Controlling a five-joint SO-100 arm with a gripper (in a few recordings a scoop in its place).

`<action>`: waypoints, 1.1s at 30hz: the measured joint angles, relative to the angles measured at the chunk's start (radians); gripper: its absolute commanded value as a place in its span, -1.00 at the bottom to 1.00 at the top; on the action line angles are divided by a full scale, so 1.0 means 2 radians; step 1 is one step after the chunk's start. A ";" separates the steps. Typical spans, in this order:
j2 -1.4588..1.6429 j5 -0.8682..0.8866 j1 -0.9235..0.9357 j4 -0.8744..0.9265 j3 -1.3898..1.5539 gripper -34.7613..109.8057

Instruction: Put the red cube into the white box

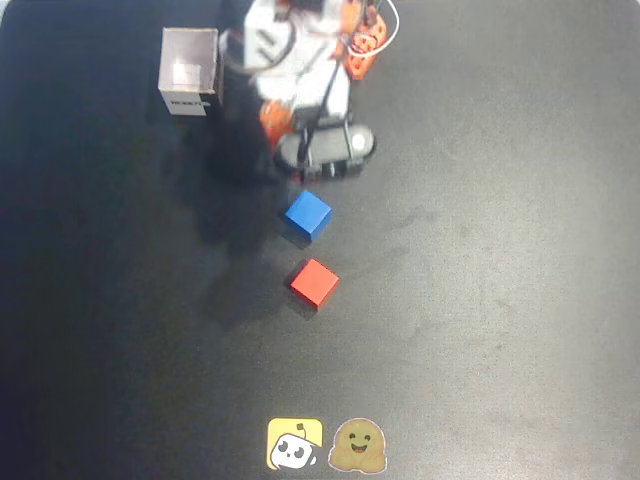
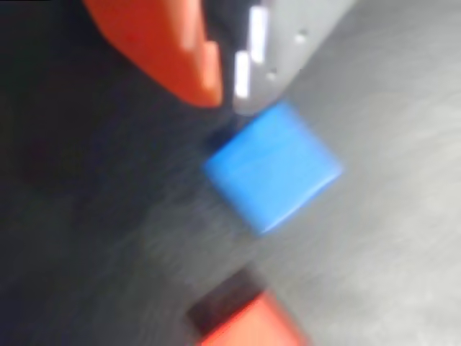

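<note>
Orange finger (image 2: 173,58) and a grey-white finger (image 2: 277,54) fill the top of the wrist view, tips close to each other with a narrow dark slit between; nothing sits in that slit, so the fingers read as nearly together, gripper (image 2: 227,90) clamped on nothing; blurry frame, exact gap hard to judge; blue cube (image 2: 274,167) just below the tips, centre of the wrist view, corner-on, resting on the desk (image 2: 389,238); from this view I cannot tell whether the fingertips touch it; red cube (image 2: 252,326) cut off at the bottom edge of the wrist view, dark shadow on its upper left; overhead view: arm (image 1: 300,70) at top centre, white body with orange parts and a black oval end (image 1: 325,148) pointing down-frame; blue cube (image 1: 308,214) just below that end, near but apart; red cube (image 1: 315,282) just below the blue one, centre of frame, slightly right, the two cubes apart with a strip of desk between, both rotated diamond-wise; red cube sits on the black desk (image 1: 500,250), outside the white box (image 1: 189,72); white box at upper left, beside the arm, open top, dark printed label on its lower side; box well apart from the red cube; two cartoon stickers (image 1: 326,445) at bottom centre, one yellow, one brown.
</note>
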 measured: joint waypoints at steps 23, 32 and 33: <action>-0.351 -0.130 -0.063 -0.084 -0.199 -0.51; -0.367 -0.166 -0.064 -0.084 -0.212 -0.45; -0.367 -0.170 -0.064 -0.084 -0.212 -0.44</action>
